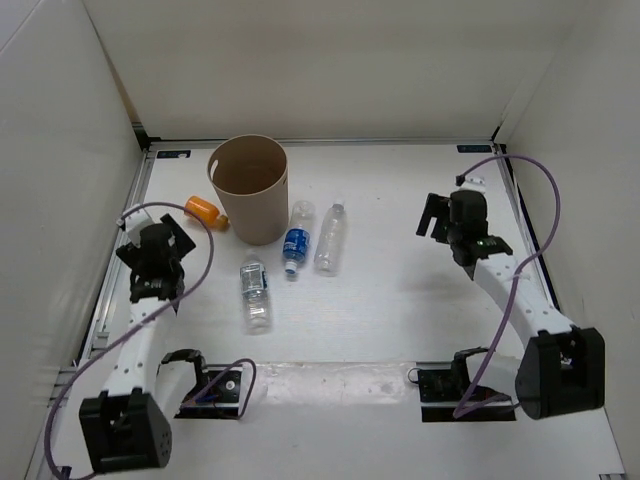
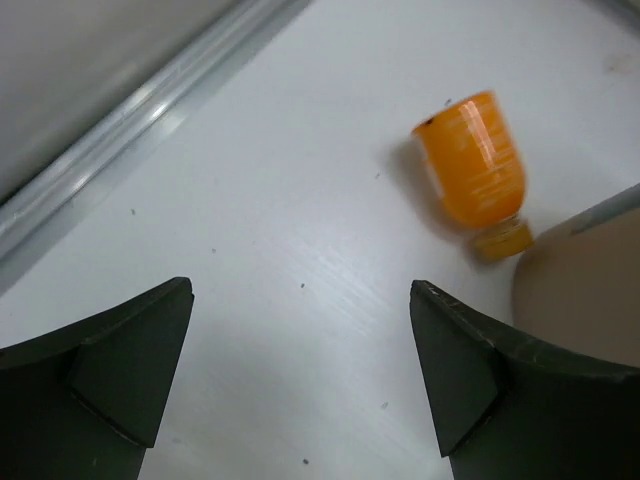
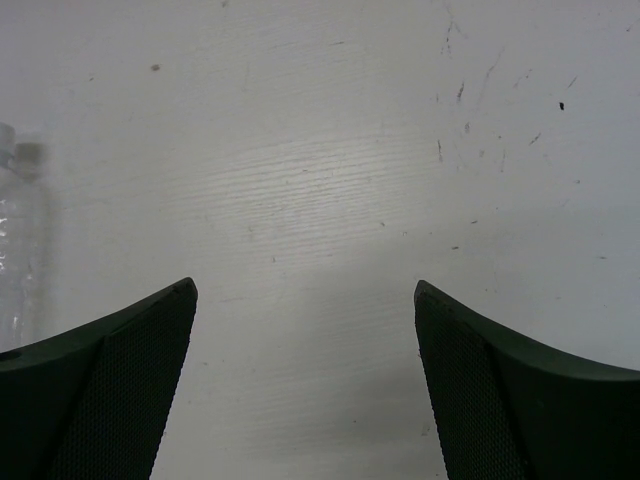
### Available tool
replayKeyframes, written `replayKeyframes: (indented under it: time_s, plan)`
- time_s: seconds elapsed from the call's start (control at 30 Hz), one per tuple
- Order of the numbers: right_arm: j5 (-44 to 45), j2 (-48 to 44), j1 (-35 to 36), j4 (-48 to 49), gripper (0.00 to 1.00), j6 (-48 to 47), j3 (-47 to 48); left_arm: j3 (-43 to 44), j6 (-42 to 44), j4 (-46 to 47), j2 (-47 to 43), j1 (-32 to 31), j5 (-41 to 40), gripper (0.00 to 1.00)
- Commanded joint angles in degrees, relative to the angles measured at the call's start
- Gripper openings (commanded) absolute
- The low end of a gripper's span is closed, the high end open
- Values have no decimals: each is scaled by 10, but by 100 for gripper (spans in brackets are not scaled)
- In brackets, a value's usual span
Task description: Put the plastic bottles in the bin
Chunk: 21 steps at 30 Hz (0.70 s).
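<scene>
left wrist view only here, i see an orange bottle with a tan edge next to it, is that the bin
Observer: Yes. From the top view the bin stands upright, with the orange bottle lying on its left side.
Operator: any more bottles out there
Observer: Three clear ones lie on the bin's other side: a blue-labelled bottle, a plain bottle and, nearer the arms, a small-labelled bottle.
Operator: and the right arm
Observer: The right gripper is open and holds nothing, over bare table well right of the bottles.
</scene>
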Motion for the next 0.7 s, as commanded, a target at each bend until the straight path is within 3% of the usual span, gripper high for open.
replayKeyframes:
  time_s: [0.0,0.33,0.47,0.67]
  plan:
    - [11,52,4,-48,90,9,72,56,-29,-116,75,71,195,100]
    - [141,82,126,-56,90,-17,97,191,-39,-196,368,224,396,100]
    - [134,89,119,-62,90,-13,100,191,-41,-181,395,271,442,100]
    - [117,77,100,-57,90,-7,92,145,-44,-138,346,285,468,100]
